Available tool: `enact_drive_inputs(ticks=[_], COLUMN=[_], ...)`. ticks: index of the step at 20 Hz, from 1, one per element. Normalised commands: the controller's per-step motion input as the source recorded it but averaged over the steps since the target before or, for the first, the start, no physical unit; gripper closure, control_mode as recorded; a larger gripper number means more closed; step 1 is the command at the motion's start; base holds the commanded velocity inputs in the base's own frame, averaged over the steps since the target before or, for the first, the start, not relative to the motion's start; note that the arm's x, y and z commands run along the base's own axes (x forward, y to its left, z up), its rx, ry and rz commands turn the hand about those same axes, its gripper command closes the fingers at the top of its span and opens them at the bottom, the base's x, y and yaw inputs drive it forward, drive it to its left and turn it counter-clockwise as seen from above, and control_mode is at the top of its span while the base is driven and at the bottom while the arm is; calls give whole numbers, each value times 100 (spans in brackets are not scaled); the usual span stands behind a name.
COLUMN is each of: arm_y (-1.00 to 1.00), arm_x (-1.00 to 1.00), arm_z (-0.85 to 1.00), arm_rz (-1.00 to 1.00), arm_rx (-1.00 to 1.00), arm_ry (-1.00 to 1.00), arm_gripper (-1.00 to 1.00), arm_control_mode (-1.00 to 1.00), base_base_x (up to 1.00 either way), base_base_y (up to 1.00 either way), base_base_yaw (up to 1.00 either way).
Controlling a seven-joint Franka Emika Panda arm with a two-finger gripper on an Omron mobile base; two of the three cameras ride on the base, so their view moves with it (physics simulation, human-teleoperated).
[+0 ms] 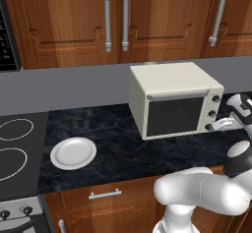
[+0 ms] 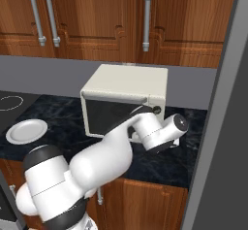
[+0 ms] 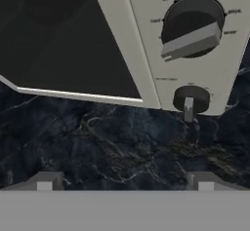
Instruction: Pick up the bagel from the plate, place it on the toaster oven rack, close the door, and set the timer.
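The small dark round timer knob (image 3: pixel 191 100), its pale pointer bar aimed toward the camera's lower edge, is seen just ahead of the two-finger gripper (image 3: pixel 125 181) and offset toward its right fingertip, at the foot of the cream toaster oven's control panel (image 3: pixel 195 45). The fingers are held wide apart, gripping nothing. The cream-framed dark-glass door (image 1: pixel 175 115) is shut; the round white plate (image 1: pixel 73 153) lies bare on the dark marbled counter (image 1: pixel 123 143).

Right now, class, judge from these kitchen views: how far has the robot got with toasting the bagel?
Looks nearly done: the plate is bare and the door is shut. In hand: the claw, open, faces the lower knob. Left: turning a knob to set the timer. The bagel is hidden.
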Motion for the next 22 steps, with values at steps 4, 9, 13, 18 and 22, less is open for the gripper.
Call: enact_drive_inputs(ticks=[4, 9, 13, 18, 22], arm_y=[0, 0, 0, 0, -1], arm_x=[16, 26, 15, 6, 8], arm_z=[-16, -8, -11, -19, -11], arm_rz=[0, 0, 0, 0, 0], arm_rx=[0, 0, 0, 0, 0], arm_ry=[0, 0, 0, 0, 0], arm_gripper=[-100, -100, -100, -100, -100], arm_control_mode=[-100, -100, -100, -100, -100], base_base_x=[0, 0, 0, 0, 0], base_base_y=[0, 0, 0, 0, 0], base_base_yaw=[0, 0, 0, 0, 0])
